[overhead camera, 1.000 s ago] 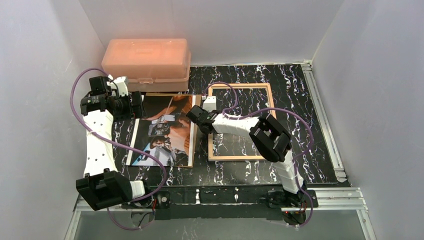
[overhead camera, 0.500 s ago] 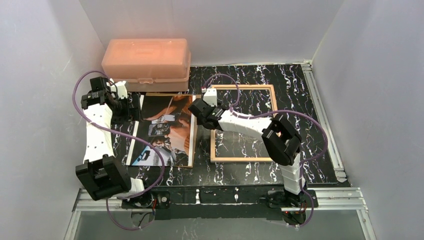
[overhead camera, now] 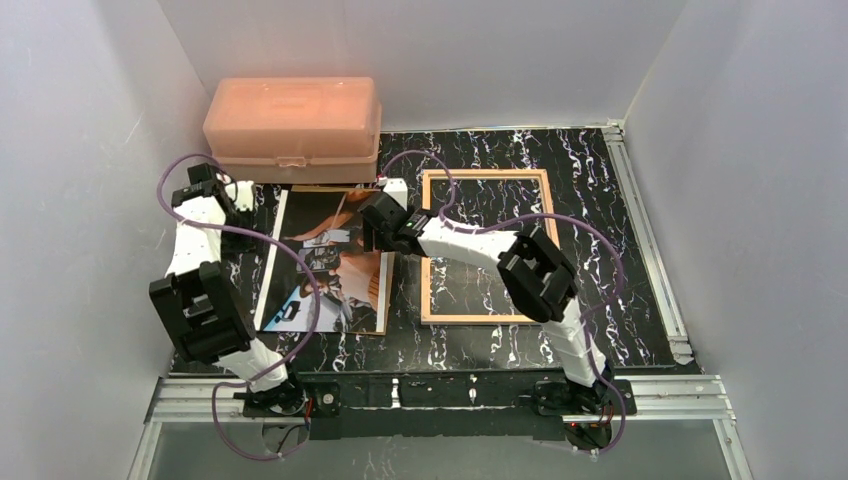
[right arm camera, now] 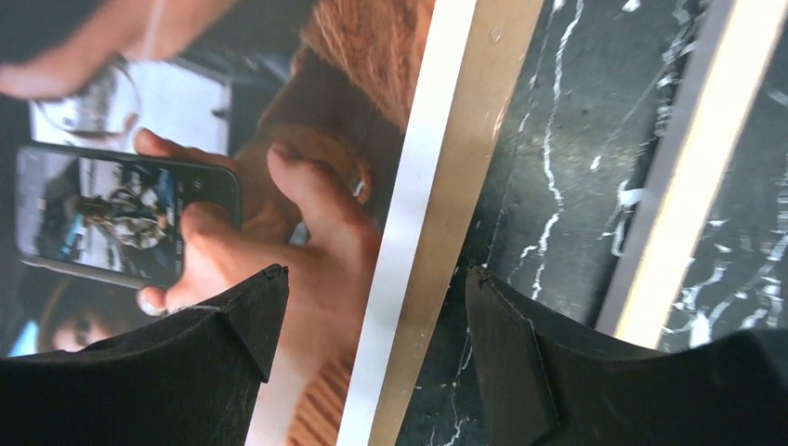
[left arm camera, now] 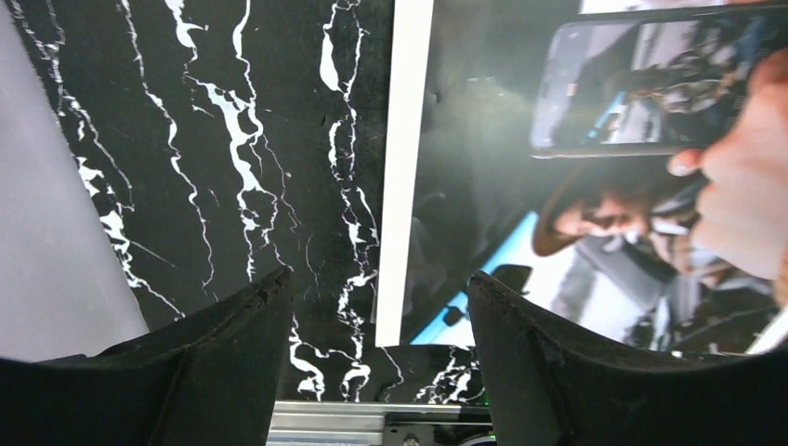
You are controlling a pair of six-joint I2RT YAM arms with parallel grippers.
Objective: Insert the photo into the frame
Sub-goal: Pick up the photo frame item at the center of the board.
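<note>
R gripper (right arm camera: 374,279), jaws wide & empty, straddles the right border of the photo (overhead camera: 350,285). It lies left-centre in top view on a brown board (right arm camera: 465,186), long axis top-to-bottom, w/ the frame (overhead camera: 487,319) just right of it. L gripper (left arm camera: 379,279), also apart & empty, straddles the left border. R arm is nearer the frame.

The glossy photo (overhead camera: 345,285), showing a hand holding a phone, lies flat and face up just left of the thin tan-wood frame (overhead camera: 480,319), also lying flat.
</note>
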